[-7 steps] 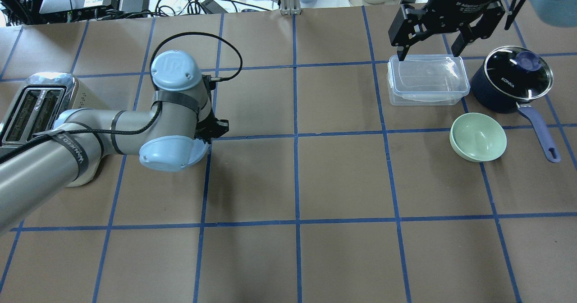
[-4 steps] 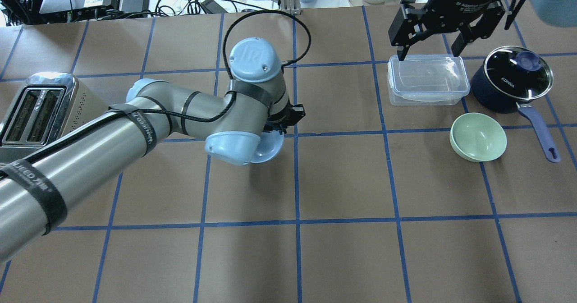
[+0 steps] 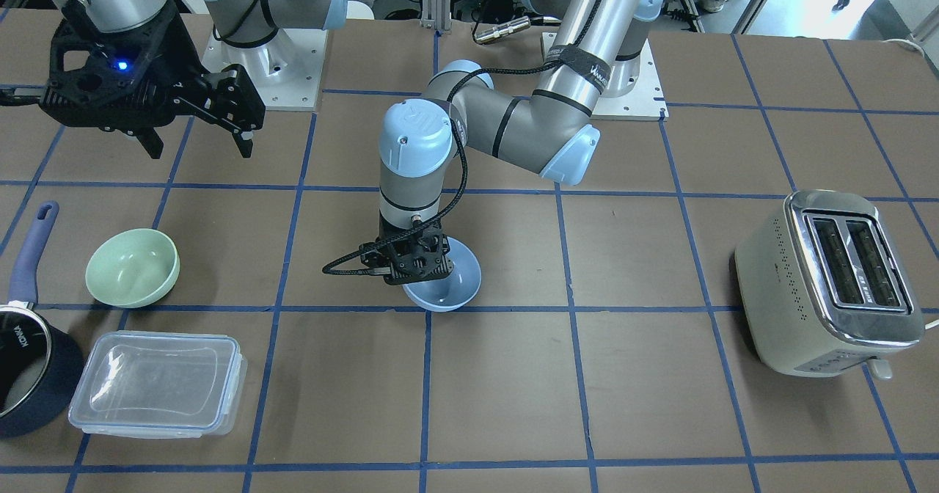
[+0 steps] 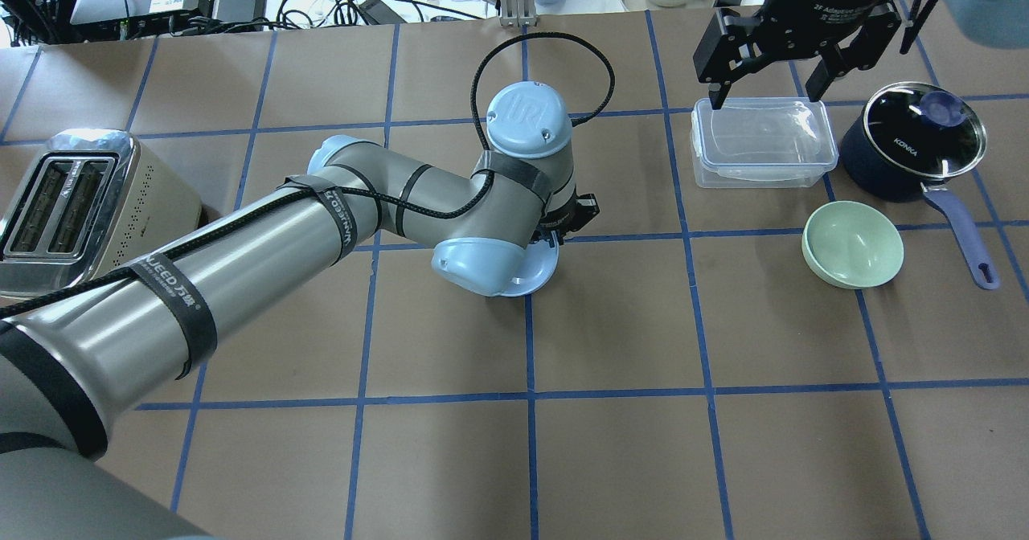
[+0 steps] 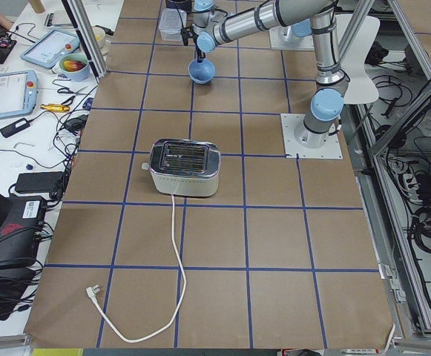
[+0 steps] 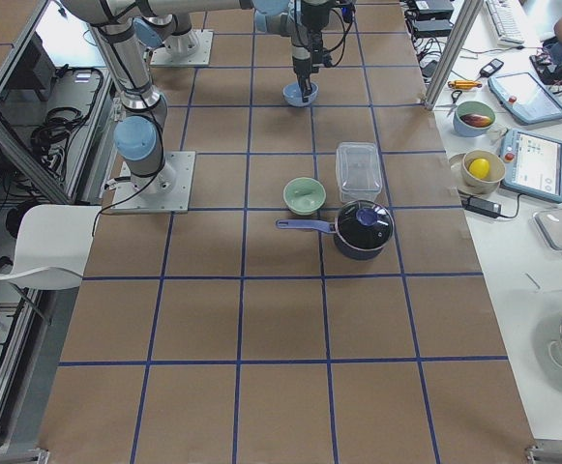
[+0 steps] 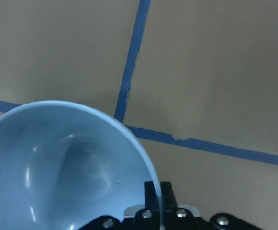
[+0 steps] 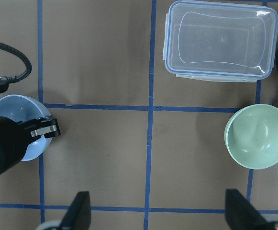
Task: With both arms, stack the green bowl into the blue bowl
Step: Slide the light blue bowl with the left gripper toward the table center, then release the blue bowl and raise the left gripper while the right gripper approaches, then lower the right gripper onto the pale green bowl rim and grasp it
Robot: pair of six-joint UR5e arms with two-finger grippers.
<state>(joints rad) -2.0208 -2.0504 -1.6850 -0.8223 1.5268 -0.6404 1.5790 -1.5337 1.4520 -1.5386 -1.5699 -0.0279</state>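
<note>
My left gripper (image 4: 563, 228) is shut on the rim of the pale blue bowl (image 4: 541, 272) and holds it low over the table's middle, by a tape crossing. The left wrist view shows both fingers (image 7: 150, 190) pinching the rim of the blue bowl (image 7: 67, 167). The mint-green bowl (image 4: 852, 244) sits upright and empty on the table at the right, in front of the saucepan. My right gripper (image 4: 764, 94) hangs open and empty high above the bare table between the two bowls. It looks down on the green bowl (image 8: 258, 136) and the blue bowl (image 8: 14, 108).
A clear lidded plastic container (image 4: 762, 142) and a dark blue saucepan (image 4: 912, 142) with a glass lid stand behind the green bowl. A toaster (image 4: 72, 202) stands at the far left. Cables and other bowls lie beyond the table's back edge.
My left arm has carried the blue bowl to the right, from beside the toaster to the table's middle. The right arm and the green bowl have not moved.
</note>
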